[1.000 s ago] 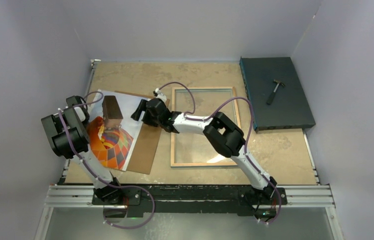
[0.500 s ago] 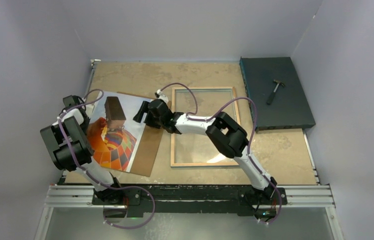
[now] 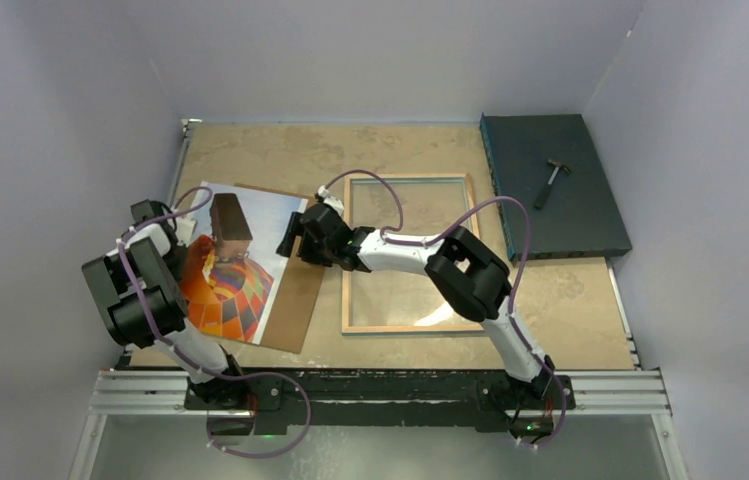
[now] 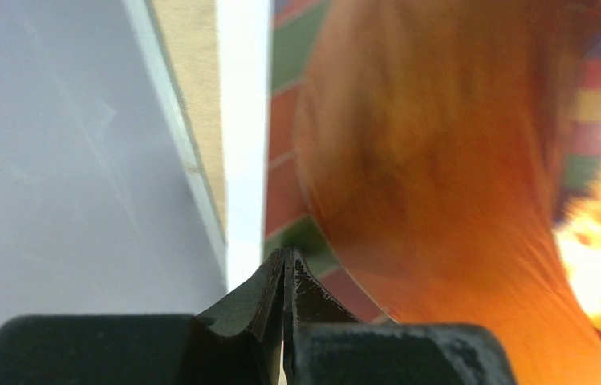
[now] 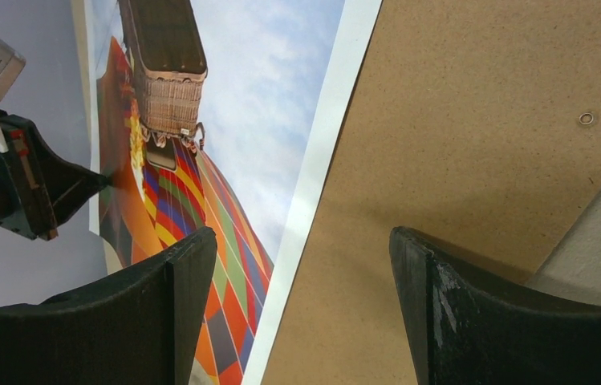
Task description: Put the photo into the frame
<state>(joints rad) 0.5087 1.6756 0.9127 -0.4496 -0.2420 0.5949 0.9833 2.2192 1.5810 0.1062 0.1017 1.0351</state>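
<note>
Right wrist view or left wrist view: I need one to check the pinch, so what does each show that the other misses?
Only the right wrist view shows the brown backing board and the right gripper with its jaws wide open. Only the left wrist view shows, close up, the left gripper with its tips pressed shut at the white border of the photo. Both show the photo's chequered balloon and the left gripper.

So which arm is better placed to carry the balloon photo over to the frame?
Probably the right: the left gripper is shut over the photo near its edge, holding nothing. The right gripper hangs open above the photo's other edge, holding nothing either, but nearer the frame.
</note>
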